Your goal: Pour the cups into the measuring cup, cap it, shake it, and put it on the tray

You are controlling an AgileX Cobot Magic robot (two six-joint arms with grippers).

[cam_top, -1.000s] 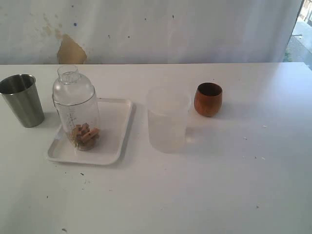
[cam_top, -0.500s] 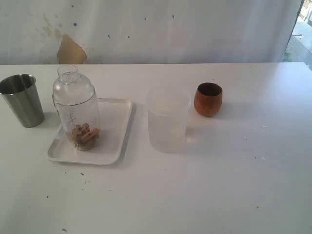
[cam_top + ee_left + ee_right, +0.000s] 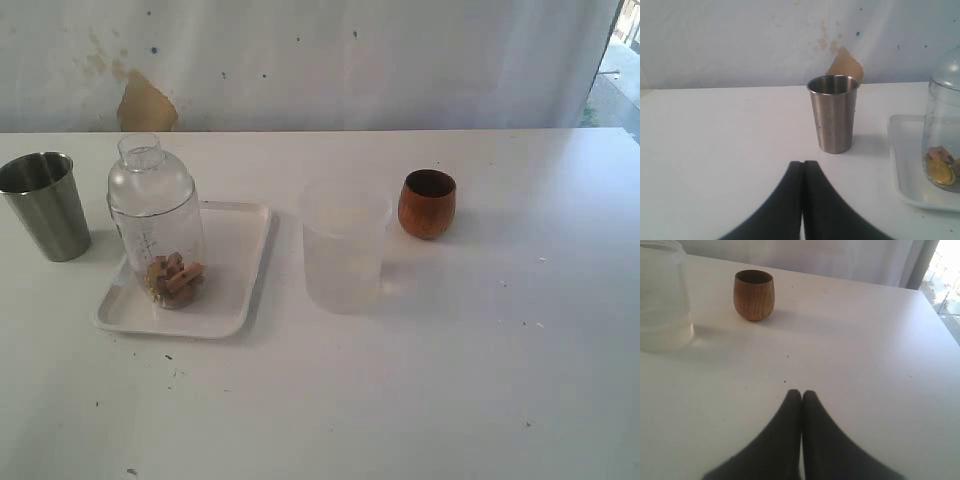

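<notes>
The clear measuring cup [image 3: 162, 250] stands upright on the white tray [image 3: 235, 270], a clear domed top [image 3: 148, 178] on it and small brown pieces in its bottom. The steel tumbler [image 3: 45, 205] stands on the table left of the tray; the left wrist view shows this tumbler [image 3: 833, 113] beyond my left gripper [image 3: 803, 163], which is shut and empty. The wooden cup [image 3: 427, 203] stands to the right of the middle. In the right wrist view the same wooden cup [image 3: 754, 294] is well beyond my right gripper [image 3: 801, 392], shut and empty. Neither gripper shows in the exterior view.
A frosted translucent plastic cup [image 3: 345, 245] stands between the tray and the wooden cup, and appears in the right wrist view as the frosted cup [image 3: 662, 295]. A white wall with a brown patch [image 3: 145, 103] runs behind the table.
</notes>
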